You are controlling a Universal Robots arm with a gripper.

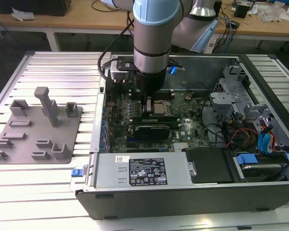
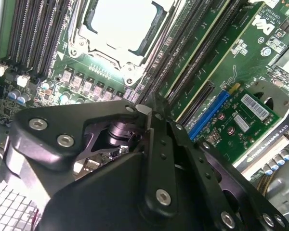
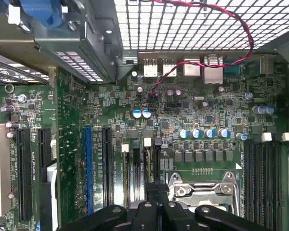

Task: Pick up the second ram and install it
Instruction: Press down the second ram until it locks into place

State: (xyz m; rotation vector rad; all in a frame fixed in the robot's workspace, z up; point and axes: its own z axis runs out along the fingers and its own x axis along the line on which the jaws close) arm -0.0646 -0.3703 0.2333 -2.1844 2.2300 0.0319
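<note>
One arm reaches down into the open computer case (image 1: 260, 192), its pincer (image 1: 148, 107) low over the motherboard (image 1: 135, 108) beside the processor socket (image 1: 162, 107); the step in hand looks like seating, not fetching. In the first wrist view the fingers (image 3: 154, 188) meet over the memory slots (image 3: 137, 168), seemingly closed on the second ram (image 3: 150, 166), a thin edge-on strip already in a slot, though I cannot be sure. Seating calls for straight, even downward pressure. Green glossy board, black ribbed slots, matte black pincer links; a grey moulded fixture (image 1: 38, 127) sits on the slatted metal bench (image 1: 53, 72).
</note>
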